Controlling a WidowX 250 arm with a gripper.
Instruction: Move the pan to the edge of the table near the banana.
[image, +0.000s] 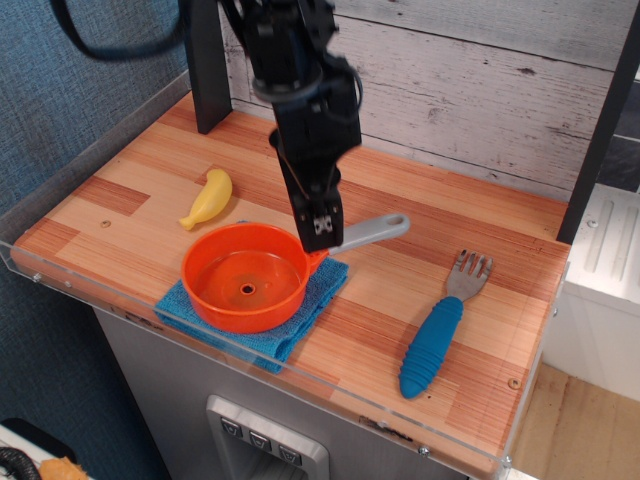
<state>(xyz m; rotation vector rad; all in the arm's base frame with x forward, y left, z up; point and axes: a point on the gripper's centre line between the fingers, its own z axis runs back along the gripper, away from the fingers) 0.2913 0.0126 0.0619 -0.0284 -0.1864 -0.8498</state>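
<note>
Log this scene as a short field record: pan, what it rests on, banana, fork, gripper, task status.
pan: orange pan with grey handle pointing right, near the table's front edge
support: pan rests on a blue cloth
banana: yellow banana lies on the wood, behind-left of the pan, apart from it
fork: blue-handled fork lies at right, apart from the pan
gripper: gripper low over the spot where handle meets pan; whether it is open or touching cannot be told
task status: pan not yet moved off the cloth
</note>
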